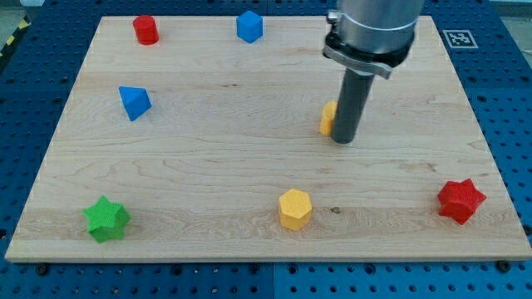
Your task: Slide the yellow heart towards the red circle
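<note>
Yellow hexagon (295, 208) near bottom edge; my tip (342, 139) touches yellow heart (328, 118).

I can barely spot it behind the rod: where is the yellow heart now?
The yellow heart sits right of the board's centre, mostly hidden behind my tip, on the tip's left side.

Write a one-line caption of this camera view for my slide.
My tip touches the yellow heart's right side, red circle far top left.

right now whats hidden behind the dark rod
A yellow block, presumably the yellow heart, peeks out at the rod's left edge. Its right part is covered, so its shape can't be confirmed. My tip sits right beside it.
</note>
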You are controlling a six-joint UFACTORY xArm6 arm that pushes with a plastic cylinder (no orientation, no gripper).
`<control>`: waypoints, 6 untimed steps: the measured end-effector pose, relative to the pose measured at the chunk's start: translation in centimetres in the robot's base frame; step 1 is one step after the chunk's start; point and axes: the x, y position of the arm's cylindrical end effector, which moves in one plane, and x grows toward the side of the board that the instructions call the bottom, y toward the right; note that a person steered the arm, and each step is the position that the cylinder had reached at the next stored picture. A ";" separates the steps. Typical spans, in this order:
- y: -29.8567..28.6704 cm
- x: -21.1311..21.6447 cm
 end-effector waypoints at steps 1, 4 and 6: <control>-1.7 -0.9; 6.2 -3.8; 1.8 -3.2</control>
